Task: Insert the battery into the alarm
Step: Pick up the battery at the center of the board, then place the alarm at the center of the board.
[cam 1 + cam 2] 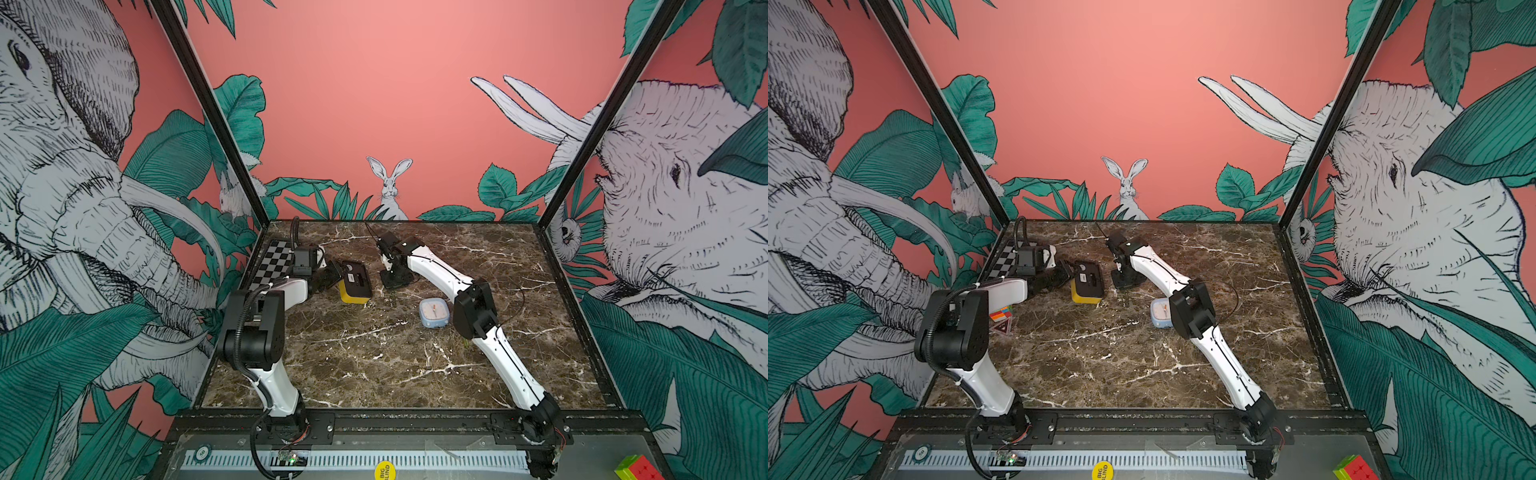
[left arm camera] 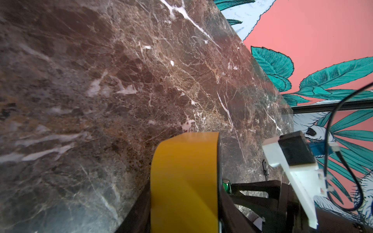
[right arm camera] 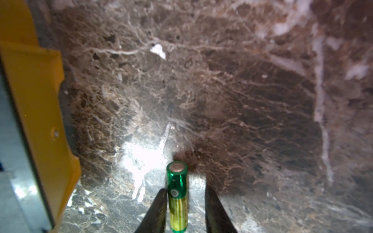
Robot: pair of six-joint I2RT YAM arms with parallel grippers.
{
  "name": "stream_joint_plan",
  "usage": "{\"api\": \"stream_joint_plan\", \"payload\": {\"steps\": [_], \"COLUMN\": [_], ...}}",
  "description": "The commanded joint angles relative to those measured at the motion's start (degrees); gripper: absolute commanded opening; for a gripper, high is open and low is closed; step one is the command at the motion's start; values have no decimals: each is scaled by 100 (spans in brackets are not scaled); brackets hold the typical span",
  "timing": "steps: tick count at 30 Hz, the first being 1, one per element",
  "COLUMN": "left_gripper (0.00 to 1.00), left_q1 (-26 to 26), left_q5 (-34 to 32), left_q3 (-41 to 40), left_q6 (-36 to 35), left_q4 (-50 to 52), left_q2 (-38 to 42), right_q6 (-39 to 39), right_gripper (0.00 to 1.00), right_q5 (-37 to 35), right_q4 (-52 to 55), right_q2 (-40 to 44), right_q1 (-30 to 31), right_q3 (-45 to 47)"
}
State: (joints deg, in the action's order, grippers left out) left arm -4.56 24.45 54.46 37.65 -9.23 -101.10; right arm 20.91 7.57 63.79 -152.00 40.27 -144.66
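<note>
Far left of the table [image 1: 374, 353]: I see the alarm [image 1: 355, 282], black back up, yellow body beneath.
Left tool [image 1: 332, 276]: clamped on the alarm's left edge.
Right tool [image 3: 185, 190]: pointing down at the table just beside the alarm, fingers [image 3: 159, 205] parted.
Battery [image 3: 177, 193]: green, between those fingers, touching 1, with a gap at the other, so not gripped.
Right wrist view: shows most of the battery; both top views hide it behind the right tool.
Left wrist view: only the battery's tip [image 2: 226, 184] shows, past the alarm's yellow side.
</note>
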Motion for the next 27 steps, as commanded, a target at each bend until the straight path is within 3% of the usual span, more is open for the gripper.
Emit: {"api": "stream_joint_plan", "payload": {"steps": [1,7,27], "left_gripper": [34,34,33], "left_q1": [-15,-111,-291], "left_q5": [-206,-273,-357], "left_q3": [-304,-491,-791], "left_q6": [70,232,625], "left_q4": [-5,-223,-653], "left_q2": [37,11,-113], "right_q6": [-212,-510,-839], "right_gripper": [31,33,28], "right_q5": [-110,-293,-593], "right_q4": [375,287,-427], "right_q2": [-81,-208,-296], "right_q1": [23,25,25], "right_q3": [134,-51,153]}}
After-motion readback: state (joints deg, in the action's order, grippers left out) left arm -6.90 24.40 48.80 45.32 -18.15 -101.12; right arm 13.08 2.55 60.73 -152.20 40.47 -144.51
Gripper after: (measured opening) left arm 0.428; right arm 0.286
